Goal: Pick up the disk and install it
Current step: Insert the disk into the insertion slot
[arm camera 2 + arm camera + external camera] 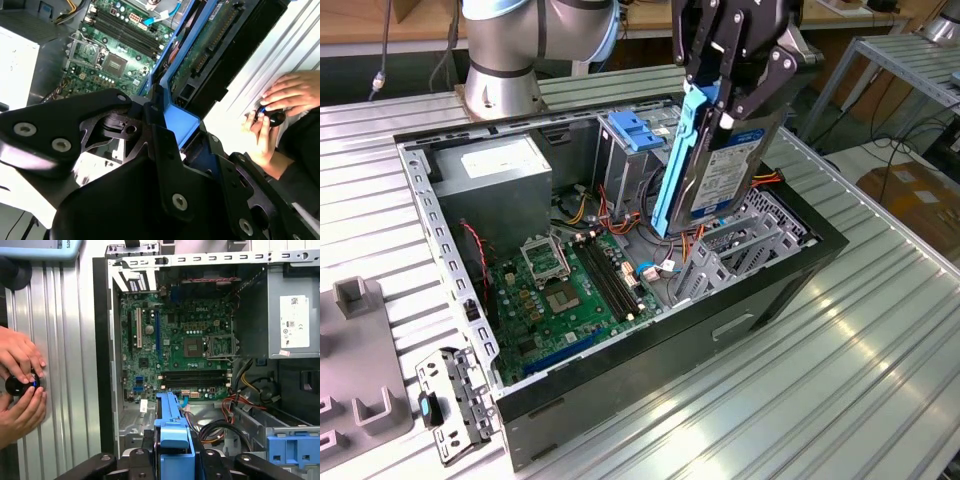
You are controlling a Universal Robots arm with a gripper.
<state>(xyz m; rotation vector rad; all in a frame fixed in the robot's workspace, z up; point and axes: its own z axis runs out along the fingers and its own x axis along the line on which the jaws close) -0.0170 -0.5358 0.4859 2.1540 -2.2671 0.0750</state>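
Exterior view: pinching the disk (720, 185) at its upper end with the gripper (725, 108), holding it tilted on edge above the open computer case (670, 335), lower end by the grey drive cage (745, 245); first wrist view: cupping a black knob (21, 385) in two hands (17, 352) beside the case.

Bright overhead light. Glare streaks the ribbed worktop (860, 340) in the exterior view's lower right; in the second wrist view it washes out white. Light shadow lines the computer case's walls.
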